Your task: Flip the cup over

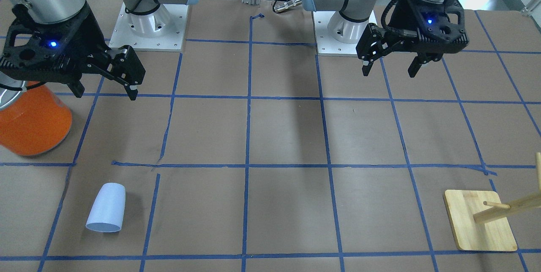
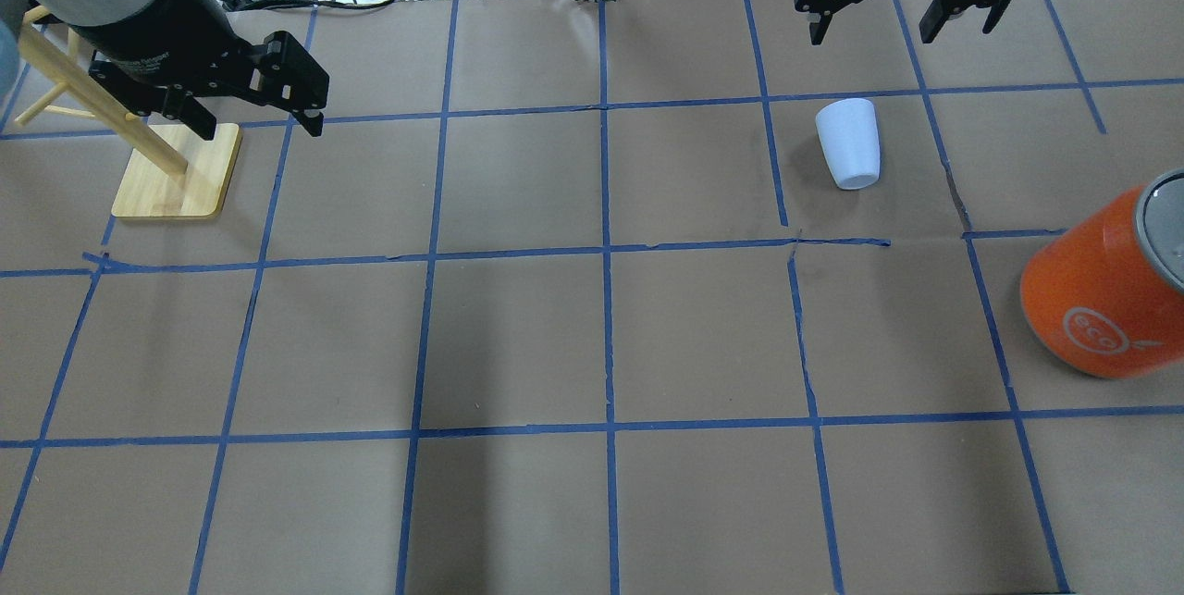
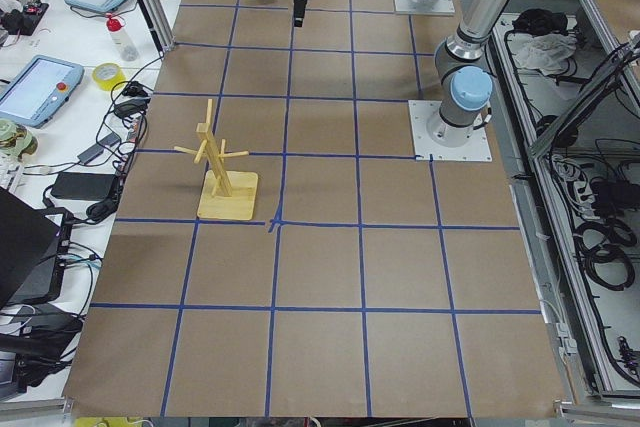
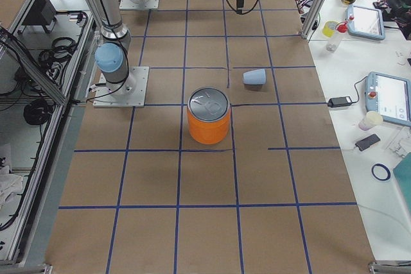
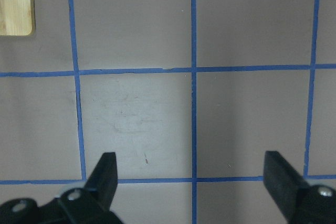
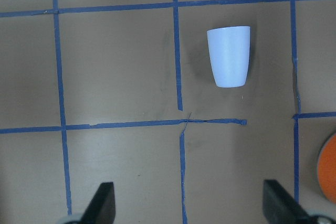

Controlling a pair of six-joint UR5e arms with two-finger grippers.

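- The right gripper (image 1: 105, 93) hangs above the counter (image 2: 518, 336) with its fingers spread wide and nothing between them.
- The left gripper (image 1: 389, 71) is likewise spread wide and empty. In its wrist view it hangs over bare brown paper crossed by blue tape lines (image 5: 192, 72).
- The small pale blue-white tapered plastic cup (image 2: 848, 143) lies on its side on the counter, on the robot's right half. Its wider rim end points away from the robot's base and its narrower bottom points towards it.
- The cup lies inside one taped square, touching neither gripper; the right wrist view shows it (image 6: 228, 56) ahead of the open fingers.
- A large orange cylindrical can with a silver top (image 2: 1105, 285) stands near the cup, further to the robot's right and apart from it.
- A pale wooden peg stand on a flat rectangular base (image 2: 176, 179) stands on the robot's left half, well away from the left gripper.
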